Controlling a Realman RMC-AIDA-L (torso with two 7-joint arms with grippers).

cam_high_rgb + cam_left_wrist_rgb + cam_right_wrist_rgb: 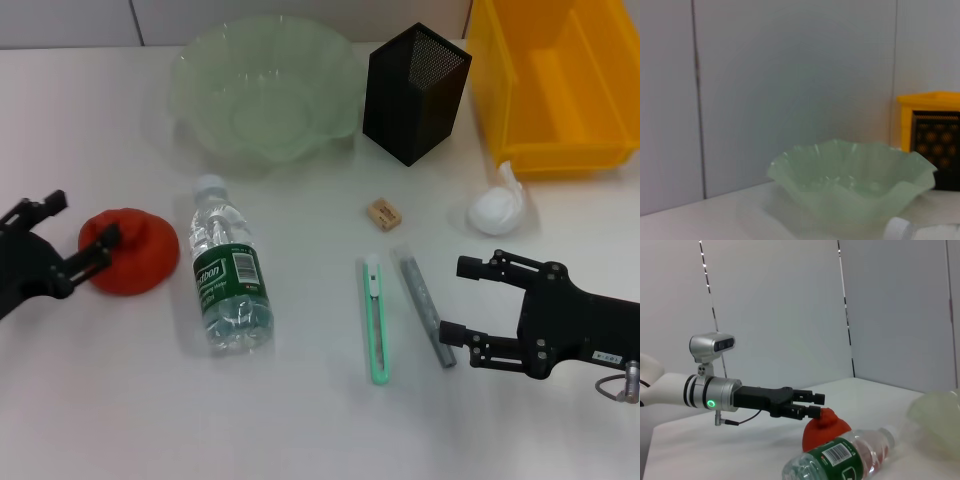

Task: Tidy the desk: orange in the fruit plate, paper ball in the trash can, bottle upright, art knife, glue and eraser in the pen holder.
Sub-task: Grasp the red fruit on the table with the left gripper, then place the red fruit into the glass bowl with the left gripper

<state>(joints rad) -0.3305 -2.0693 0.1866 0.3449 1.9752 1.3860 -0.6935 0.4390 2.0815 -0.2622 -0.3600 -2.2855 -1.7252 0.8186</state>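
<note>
With fingers spread, the left gripper [75, 228] reaches the left side of the orange [130, 251] at the table's [300, 420] left, near the green fruit plate [262, 90], while the right gripper [462, 300], fingers apart, sits beside the grey glue stick [427, 308].

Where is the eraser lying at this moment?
In the head view, the eraser lies on the table near the middle, in front of the black pen holder and just beyond the green art knife and grey glue stick.
</note>
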